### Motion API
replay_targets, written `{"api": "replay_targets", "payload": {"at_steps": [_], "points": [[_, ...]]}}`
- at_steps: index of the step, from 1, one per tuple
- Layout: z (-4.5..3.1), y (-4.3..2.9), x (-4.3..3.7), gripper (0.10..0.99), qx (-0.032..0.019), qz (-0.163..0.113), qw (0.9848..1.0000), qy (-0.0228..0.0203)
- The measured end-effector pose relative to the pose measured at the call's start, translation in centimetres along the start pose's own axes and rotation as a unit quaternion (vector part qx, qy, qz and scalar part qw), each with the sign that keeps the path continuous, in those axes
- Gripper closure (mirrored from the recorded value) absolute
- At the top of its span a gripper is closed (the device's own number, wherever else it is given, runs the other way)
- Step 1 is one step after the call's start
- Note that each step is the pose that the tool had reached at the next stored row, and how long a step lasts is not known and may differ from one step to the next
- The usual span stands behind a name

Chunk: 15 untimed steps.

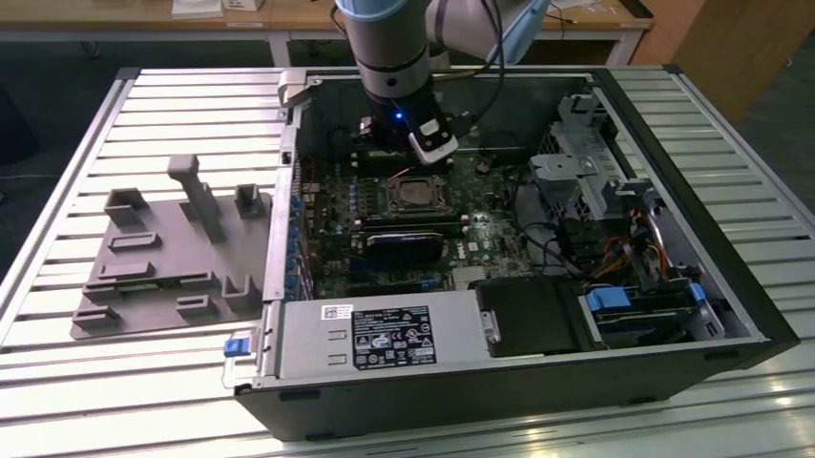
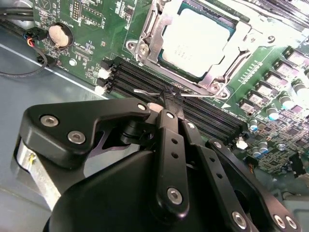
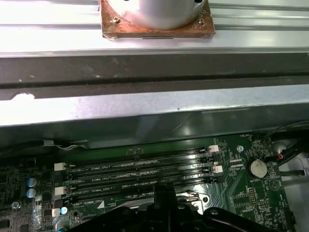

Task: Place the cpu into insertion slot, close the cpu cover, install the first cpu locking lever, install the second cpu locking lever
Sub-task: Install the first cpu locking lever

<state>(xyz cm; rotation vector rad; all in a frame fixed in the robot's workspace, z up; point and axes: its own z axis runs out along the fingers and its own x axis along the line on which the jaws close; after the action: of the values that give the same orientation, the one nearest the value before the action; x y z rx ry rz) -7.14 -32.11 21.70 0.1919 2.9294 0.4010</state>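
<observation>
The cpu (image 2: 195, 41), a silver-grey square, lies flat in the insertion slot (image 1: 414, 194) on the green board. The grey metal cpu cover (image 2: 227, 63) lies down over it, framing its edges. A thin wire cpu locking lever (image 2: 145, 91) runs along the side of the socket that faces the memory slots. My gripper (image 2: 171, 99) is shut, its black tips together and touching that wire; I cannot tell whether the wire is clamped between them. In the exterior view the gripper (image 1: 430, 153) hangs just behind the socket inside the open computer case. In the first wrist view the gripper (image 3: 164, 191) sits beside the lever's end (image 3: 191, 195).
Long black memory slots (image 2: 207, 116) lie right under the gripper. A coin battery (image 2: 59, 35) and cables sit near the case wall. A black card (image 1: 407, 243), a power supply (image 1: 382, 334) and drive bays (image 1: 612, 191) crowd the case. A grey fixture (image 1: 166, 258) lies outside, at the exterior view's left.
</observation>
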Motion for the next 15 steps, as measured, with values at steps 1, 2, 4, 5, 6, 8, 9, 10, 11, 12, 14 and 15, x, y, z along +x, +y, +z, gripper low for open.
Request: {"api": "replay_targets", "payload": {"at_steps": [1,2,4,5,6,8,9,10,11,12,14,15], "points": [[0.03,0.00,0.00,0.984,0.0001,0.000,1.0000,-0.0002],[0.06,-0.01,0.01,0.984,0.0009,0.000,1.0000,-0.0005],[0.14,-0.03,0.02,0.984,0.0026,0.002,1.0000,-0.0019],[0.19,-0.05,0.03,0.984,0.0026,0.003,1.0000,-0.0032],[0.24,-0.07,0.04,0.984,0.0025,0.003,1.0000,-0.0050],[0.33,-0.09,0.06,0.984,0.0022,0.003,1.0000,-0.0087],[0.37,-0.10,0.06,0.984,0.0021,0.004,0.9999,-0.0104],[0.41,-0.11,0.07,0.984,0.0021,0.005,0.9999,-0.0116],[0.44,-0.12,0.07,0.984,0.0024,0.006,0.9999,-0.0125],[0.47,-0.12,0.07,0.984,0.0032,0.011,0.9998,-0.0140],[0.52,-0.14,0.09,0.984,0.0058,0.023,0.9996,-0.0180],[0.55,-0.14,0.09,0.984,0.0069,0.029,0.9994,-0.0199]]}}
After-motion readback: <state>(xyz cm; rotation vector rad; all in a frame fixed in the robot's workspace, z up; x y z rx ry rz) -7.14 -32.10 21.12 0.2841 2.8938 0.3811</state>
